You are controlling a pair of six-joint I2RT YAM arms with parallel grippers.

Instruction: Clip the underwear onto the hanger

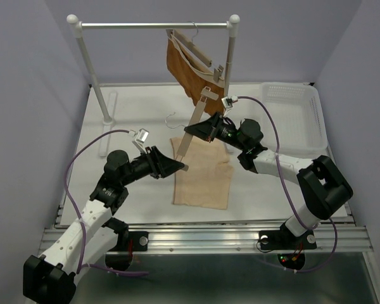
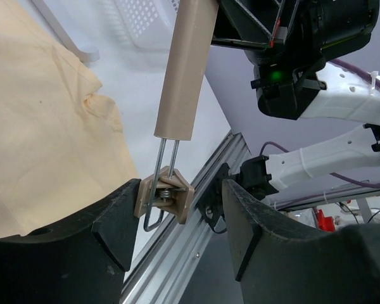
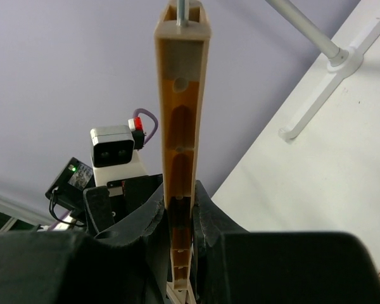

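White table (image 1: 130,117), underwear (image 1: 202,180) flat (beneath), right end effector (image 1: 192,130) gripping hanger (image 1: 197,116), left end effector (image 2: 177,218) released

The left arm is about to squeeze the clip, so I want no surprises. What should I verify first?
1. Right gripper shut on the hanger: ok.
2. Lower clip between the left gripper's open fingers: ok.
3. Underwear edge inside that clip: not ok; the fabric lies on the table beside it.
4. Underwear spread flat: ok.
5. Upper clip clear of the rust-brown garment: cannot tell; they overlap in the top view.
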